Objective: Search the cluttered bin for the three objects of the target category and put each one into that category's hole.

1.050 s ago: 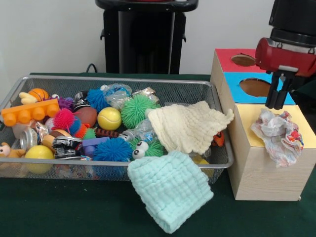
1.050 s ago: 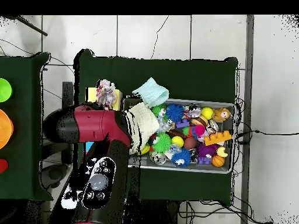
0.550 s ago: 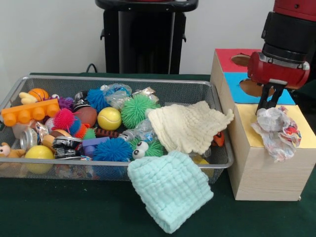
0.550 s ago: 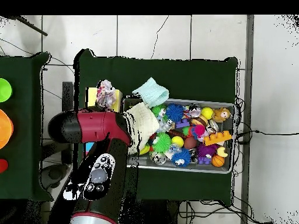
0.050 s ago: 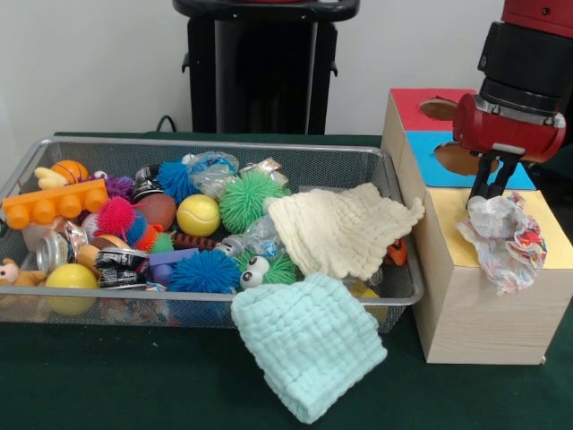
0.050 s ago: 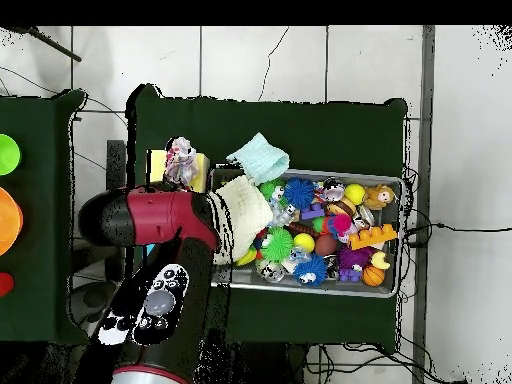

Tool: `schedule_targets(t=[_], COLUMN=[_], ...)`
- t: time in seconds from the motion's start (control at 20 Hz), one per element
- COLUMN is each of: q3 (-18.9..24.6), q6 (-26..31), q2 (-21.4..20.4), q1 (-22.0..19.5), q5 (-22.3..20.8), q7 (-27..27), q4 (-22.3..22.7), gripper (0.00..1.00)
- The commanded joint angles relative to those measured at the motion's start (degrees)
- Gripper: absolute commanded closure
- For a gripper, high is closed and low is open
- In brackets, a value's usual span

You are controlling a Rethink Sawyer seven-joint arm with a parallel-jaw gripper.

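Observation:
A crumpled patterned cloth (image 5: 503,240) lies on the yellow section (image 5: 551,235) of the sorting box, drooping over its front edge. My gripper (image 5: 488,195) stands closed right over it, fingertips touching the top of the cloth. The blue section's hole (image 5: 458,158) and the red section's hole (image 5: 440,109) sit behind it. A cream cloth (image 5: 336,228) drapes over the wire bin's (image 5: 179,143) right end, and a mint cloth (image 5: 307,345) hangs over the bin's front rim. From overhead the arm (image 6: 160,215) hides the gripper; the patterned cloth (image 6: 181,160) shows beside it.
The bin holds several toys: spiky balls (image 5: 252,199), a yellow ball (image 5: 198,214), an orange brick (image 5: 54,204), cans and a googly-eyed toy (image 5: 254,269). In the overhead view, coloured discs (image 6: 6,215) lie on a second table at the left.
The gripper came down from just above the patterned cloth until its fingertips met the cloth's top, which bunched slightly. The bin and the other cloths stayed put.

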Motion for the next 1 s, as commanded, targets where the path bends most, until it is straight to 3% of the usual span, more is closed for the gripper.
schedule_targets(t=[0.05,0.45,1.0], q3=[2.7,2.8,3.8], q6=[0.9,1.3,10.6], q2=[5.8,5.6,-1.9], q1=[-0.2,-0.3,-0.9], q5=[1.2,1.4,2.2], q7=[12.3,12.1,9.4], q4=[0.0,0.0,1.2], gripper=[1.0,1.0,1.0])
